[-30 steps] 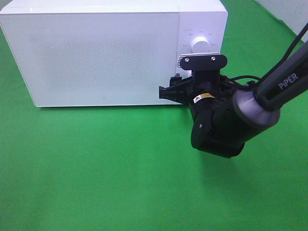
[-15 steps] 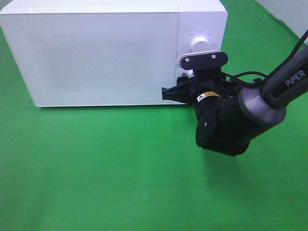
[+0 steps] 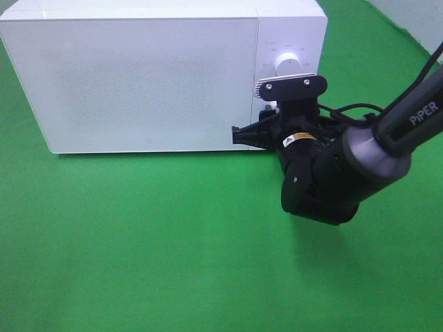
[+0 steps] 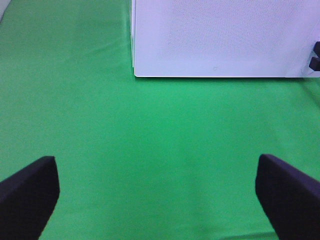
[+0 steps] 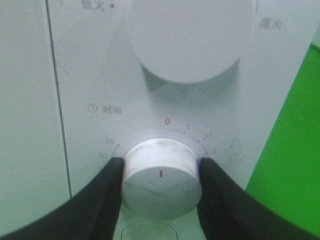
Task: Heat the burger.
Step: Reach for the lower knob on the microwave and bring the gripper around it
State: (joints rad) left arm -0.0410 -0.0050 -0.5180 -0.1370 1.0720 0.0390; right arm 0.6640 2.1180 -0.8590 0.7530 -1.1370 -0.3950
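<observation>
We saw the right tool (image 5: 161, 169) clenched on the lower timer knob (image 5: 159, 186) of the white microwave (image 3: 152, 83), touching both its sides, while the left tool (image 4: 159, 192) hung spread wide above the green counter (image 3: 138, 242), and we could not tell where the burger was.

"PiPER" in white on right arm (image 3: 418, 113). Microwave panel (image 5: 90, 70): clock sign + "时间"; nos 0, 1, 2, 3, 30, 35 round timer knob (image 5: 160, 177), red tick on knob; "高火" by upper knob (image 5: 192, 35). Yellow sticker (image 3: 297, 137) on right gripper (image 5: 160, 167) unreadable
</observation>
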